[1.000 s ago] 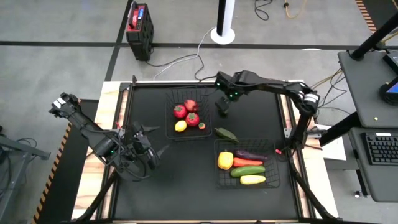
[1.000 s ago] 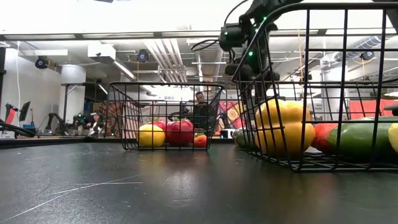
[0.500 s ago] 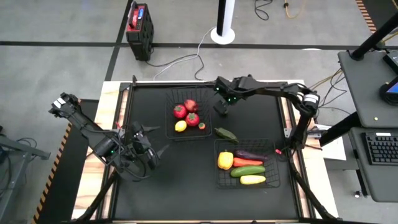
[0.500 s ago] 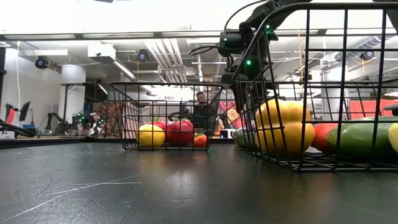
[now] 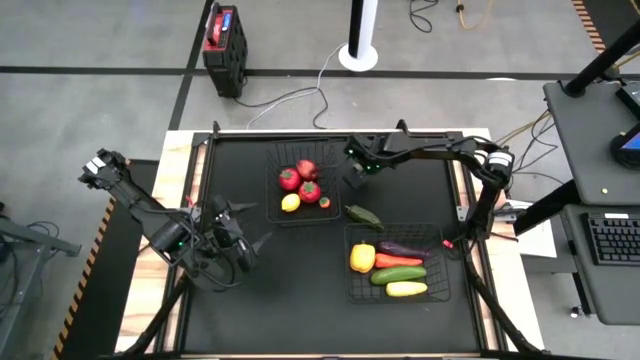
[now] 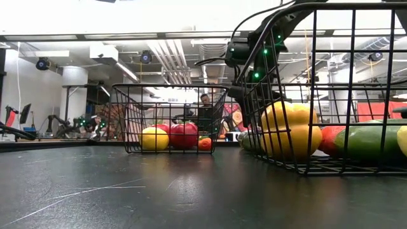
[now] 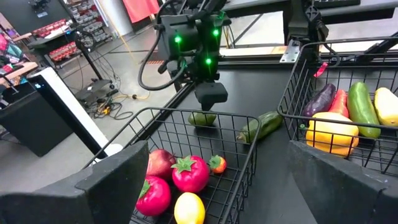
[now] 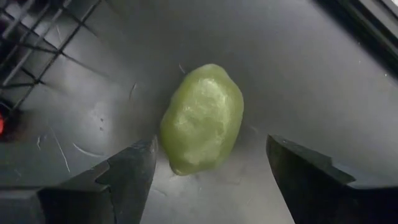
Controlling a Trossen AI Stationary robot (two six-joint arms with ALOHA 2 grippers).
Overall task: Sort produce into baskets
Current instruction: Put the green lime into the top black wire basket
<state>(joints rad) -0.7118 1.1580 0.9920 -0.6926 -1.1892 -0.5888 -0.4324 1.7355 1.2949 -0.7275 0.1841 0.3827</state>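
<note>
The right gripper [image 8: 208, 171] is hanging with its jaws spread wide and gripping nothing; a pale green lime-like piece [image 8: 201, 118] is lying between them on the black worktop [image 5: 300, 300], and from the wrist view I cannot tell whether the fingers are touching it yet. In the high view that gripper [image 5: 352, 175] is sitting just beside the right-hand edge of the far basket [image 5: 305, 218]. The green piece is hidden under it there, though the left wrist view is showing it [image 7: 202, 118] under the right arm's jaws, just outside the basket wall.

The left gripper [image 5: 262, 241] is waiting well apart at the left side of the worktop, its jaws also wide and empty.

The sorting is looking largely done. The far basket is holding an apple [image 5: 306, 169], two tomato-like red pieces [image 5: 289, 179], a lemon [image 5: 290, 203] and a tiny orange-red piece [image 5: 324, 202]. The near basket [image 5: 395, 298] is holding a yellow pepper [image 5: 362, 258], an aubergine [image 5: 404, 249], a carrot [image 5: 396, 261], a cucumber [image 5: 398, 274] and a yellow squash-like piece [image 5: 406, 289]. Two pieces are lying loose on the worktop: the pale green one under the right jaws and a dark green pepper [image 5: 364, 214] between the baskets.

No brand, label or legible writing is showing on anything.
</note>
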